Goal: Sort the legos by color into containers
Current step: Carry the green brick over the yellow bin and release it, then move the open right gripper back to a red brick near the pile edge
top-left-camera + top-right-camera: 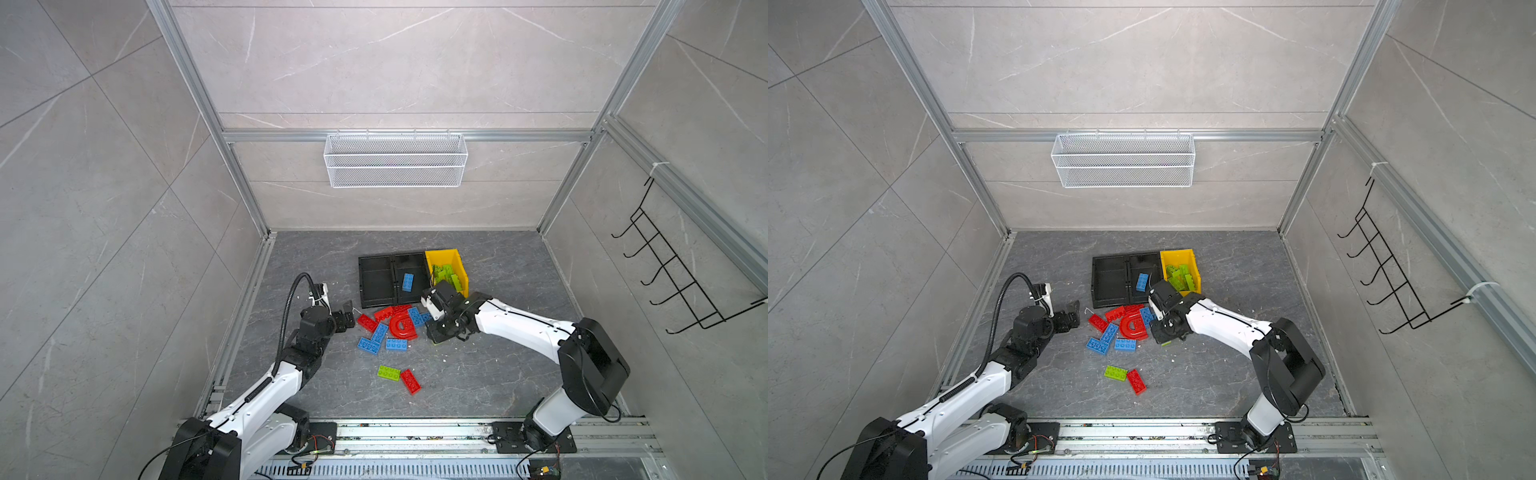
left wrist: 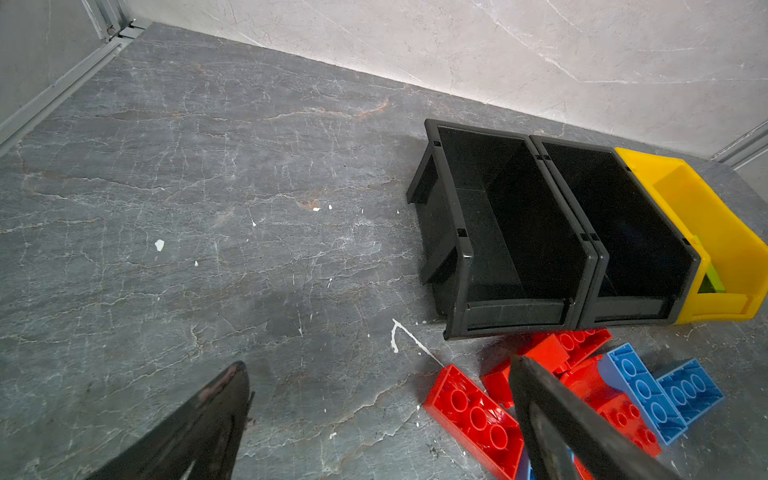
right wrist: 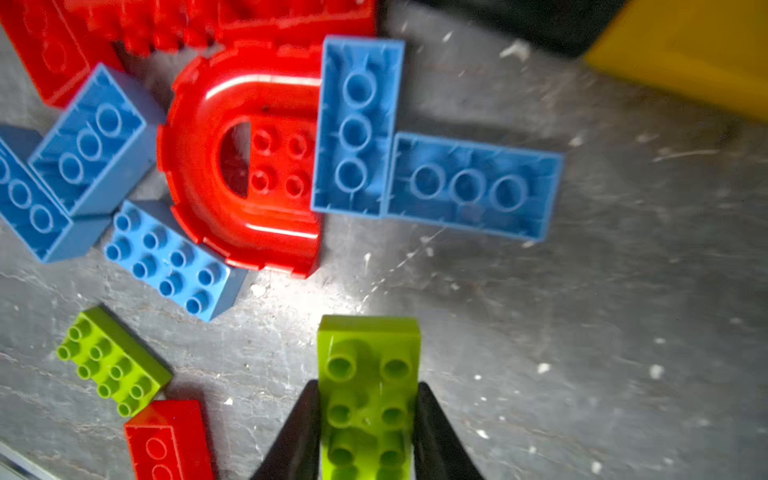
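Quick update from us: the right gripper (image 3: 368,386) is clamped on a lime brick (image 3: 368,340). We can see 1 black finger pressed against each long side. The studs face up, and roughly half the brick pokes out past the fingertips.

In both top views only a thin green sliver shows under that gripper (image 1: 438,334), low by the table (image 1: 498,374). We can't tell whether the brick is off the surface. It's at the right-hand edge of the pile. The red arch (image 3: 195,166) and 2 upside-down blue bricks (image 3: 357,124) lie just ahead of the fingertips, apart from them.

The yellow bin (image 1: 442,252) sits right behind the right wrist, with a heap of lime bricks (image 1: 446,272) in it. Touching it is the middle black bin (image 1: 409,257), which has 1 blue brick (image 1: 408,281) inside, and then comes the left black bin (image 1: 376,258).

The left gripper (image 2: 378,374) hangs with its fingers spread wide and nothing between them, just beside a red brick (image 2: 473,411) at the pile's left edge. Nearer the robot, a stray lime brick (image 1: 388,372) and a stray red brick (image 1: 410,381) lie together, touching or nearly so, well apart from both grippers.
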### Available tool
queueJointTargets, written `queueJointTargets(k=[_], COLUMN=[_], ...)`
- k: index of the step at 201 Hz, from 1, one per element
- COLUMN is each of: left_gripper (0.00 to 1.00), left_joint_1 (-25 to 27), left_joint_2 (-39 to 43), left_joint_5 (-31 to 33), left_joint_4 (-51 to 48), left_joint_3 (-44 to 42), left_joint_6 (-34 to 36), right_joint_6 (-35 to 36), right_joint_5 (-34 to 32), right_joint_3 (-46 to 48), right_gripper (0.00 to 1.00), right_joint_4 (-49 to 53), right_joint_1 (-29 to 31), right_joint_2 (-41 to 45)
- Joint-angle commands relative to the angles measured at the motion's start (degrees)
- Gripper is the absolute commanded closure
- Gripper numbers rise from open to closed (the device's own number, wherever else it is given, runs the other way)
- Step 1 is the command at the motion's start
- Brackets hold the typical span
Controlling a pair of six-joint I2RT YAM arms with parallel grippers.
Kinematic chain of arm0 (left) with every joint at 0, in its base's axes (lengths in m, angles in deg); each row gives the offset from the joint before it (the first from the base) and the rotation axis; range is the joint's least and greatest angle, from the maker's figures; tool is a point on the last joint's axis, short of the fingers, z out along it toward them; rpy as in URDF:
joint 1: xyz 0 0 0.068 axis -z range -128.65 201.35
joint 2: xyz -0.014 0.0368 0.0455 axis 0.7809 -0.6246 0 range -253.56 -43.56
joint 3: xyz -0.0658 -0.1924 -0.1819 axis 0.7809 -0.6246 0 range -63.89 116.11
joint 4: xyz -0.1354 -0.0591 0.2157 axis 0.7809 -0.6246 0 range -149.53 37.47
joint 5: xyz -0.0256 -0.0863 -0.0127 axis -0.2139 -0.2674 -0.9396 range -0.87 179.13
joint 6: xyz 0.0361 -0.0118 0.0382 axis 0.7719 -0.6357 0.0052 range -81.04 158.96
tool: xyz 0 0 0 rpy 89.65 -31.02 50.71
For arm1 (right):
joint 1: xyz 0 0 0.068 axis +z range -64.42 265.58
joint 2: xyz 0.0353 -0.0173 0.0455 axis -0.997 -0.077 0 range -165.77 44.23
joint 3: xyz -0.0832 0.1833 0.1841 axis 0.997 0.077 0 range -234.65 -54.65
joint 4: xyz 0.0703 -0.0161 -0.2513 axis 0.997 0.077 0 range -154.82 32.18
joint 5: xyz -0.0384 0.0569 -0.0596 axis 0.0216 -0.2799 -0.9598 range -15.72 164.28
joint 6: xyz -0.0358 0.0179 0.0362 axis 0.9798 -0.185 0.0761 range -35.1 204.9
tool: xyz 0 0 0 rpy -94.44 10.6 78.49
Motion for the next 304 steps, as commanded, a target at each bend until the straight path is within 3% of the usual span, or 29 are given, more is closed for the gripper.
queueJointTargets(k=[1, 101, 152, 177, 200, 228, 263, 304], left_gripper=[0.0, 0.0, 0.0, 0.0, 0.0, 0.0, 0.0, 0.0], left_joint_1=[-0.12, -0.12, -0.09, -0.11, -0.07, -0.12, -0.12, -0.11], left_joint_2=[0.81, 0.9, 0.66, 1.36, 1.08, 0.21, -0.06, 0.76], left_joint_5=[0.48, 0.45, -0.04, -0.12, 0.16, -0.25, -0.75, -0.8], left_joint_4=[0.86, 1.25, 1.09, 1.62, 1.63, 1.88, 2.12, 1.91], left_joint_3=[1.6, 1.17, 1.39, 0.87, 0.85, 1.09, 1.09, 1.03], left_joint_6=[-0.6, -0.58, -0.59, -0.58, -0.49, -0.58, -0.64, -0.67], right_joint_6=[4.09, 7.4, 7.64, 7.52, 7.26, 6.93, 6.3, 6.06], right_joint_5=[-0.8, 7.16, 8.89, 7.83, 7.5, 8.44, 10.46, 7.6], right_joint_3=[-6.67, -27.96, -33.39, -35.59, -35.96, -34.31, -25.67, -10.68], right_gripper=[0.66, 0.65, 0.64, 0.59, 0.46, 0.41, 0.4, 0.39], right_joint_4=[4.45, -0.58, -1.46, -0.69, -1.25, -2.68, -5.89, -5.3], right_joint_1=[-3.53, -19.41, -21.67, -22.19, -22.28, -22.29, -21.4, -13.2], right_joint_2=[0.76, -15.21, -21.82, -24.36, -25.13, -22.65, -12.77, 2.35])
